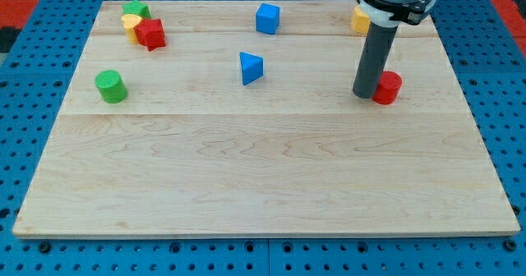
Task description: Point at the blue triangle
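Taking the blue triangle as landmark on the counter: a green cylinder lies well to its left, a blue cube just above-right, and my tip far right, touching a red cylinder. No hand exists; nothing is held.
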Tool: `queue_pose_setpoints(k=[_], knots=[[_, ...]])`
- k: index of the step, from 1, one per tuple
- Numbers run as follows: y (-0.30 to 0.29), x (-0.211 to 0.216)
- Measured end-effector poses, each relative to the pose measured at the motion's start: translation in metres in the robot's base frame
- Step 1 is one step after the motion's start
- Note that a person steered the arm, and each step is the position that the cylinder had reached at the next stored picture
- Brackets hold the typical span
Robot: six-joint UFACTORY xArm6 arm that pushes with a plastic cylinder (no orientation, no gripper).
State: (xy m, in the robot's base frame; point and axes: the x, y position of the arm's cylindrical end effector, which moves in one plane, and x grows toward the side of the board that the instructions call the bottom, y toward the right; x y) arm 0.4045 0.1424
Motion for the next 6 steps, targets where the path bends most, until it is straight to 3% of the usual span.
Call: queue_pose_setpoints(k=[2,4,6], knots=[[-0.025,-0.052],[-0.132,-0.098],[-0.173,-0.054]])
